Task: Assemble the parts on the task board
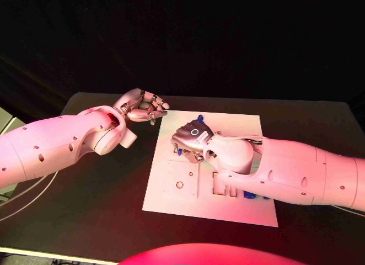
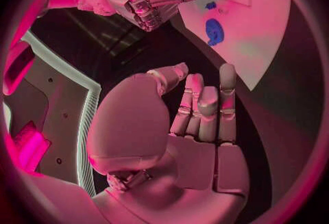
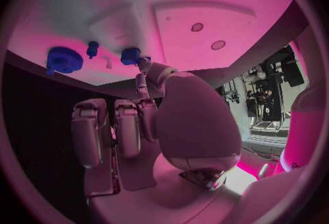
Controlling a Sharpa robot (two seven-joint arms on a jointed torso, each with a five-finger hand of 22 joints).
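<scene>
White task board point(image 1: 191, 193) sits mid surface point(image 1: 87, 210), long axis running away from me. Right robot hand point(image 1: 192, 139) is over the board's far-left part, w/ a thumb and fingertip point(image 3: 142, 63) touching a small blue part point(image 3: 130, 55); looks like a pinch, can't tell if it's truly gripped. More blue parts point(image 3: 64, 59) lie just beside it. Left robot hand point(image 1: 141, 107) hangs off the board's far-left corner, fingers loosely curled, holding nothing. Right is nearer, so I judge it does the next seating.
</scene>
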